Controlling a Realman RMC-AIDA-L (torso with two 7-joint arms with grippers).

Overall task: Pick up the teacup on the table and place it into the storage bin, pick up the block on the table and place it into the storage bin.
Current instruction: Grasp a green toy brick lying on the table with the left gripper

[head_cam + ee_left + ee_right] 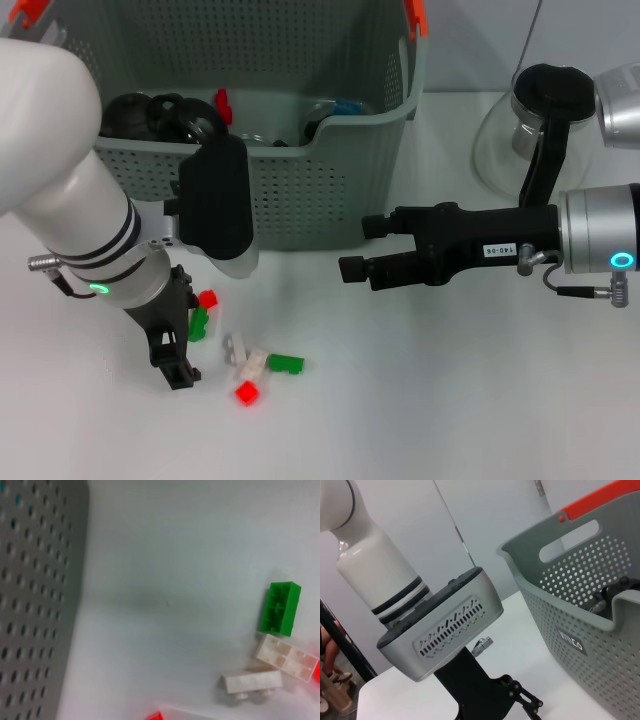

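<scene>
Several small plastic building blocks lie scattered on the white table [450, 400], at about seven o'clock from the grey-green perforated storage bin [330, 190]: a green block [286, 363], a red block [247, 393], two whitish blocks [245, 355], and a red-and-green pair [203, 312] partly hidden behind the left gripper [178, 368]. That left gripper points down onto the table at the cluster's nine o'clock edge, and its claw is wide open, though the arm's bulk covers most of it. The left wrist view shows the green block [280, 608] beside the two whitish ones [270, 667], with red slivers cut off at the frame's border.

The right gripper [365, 247] hovers at three o'clock of the bin's front, its black fingers spread apart and holding nothing. A glass carafe with a black handle [530, 130] stands behind it, partly covered by the arm. Dark objects sit inside the bin, too jumbled to identify; no teacup can be made out with certainty.
</scene>
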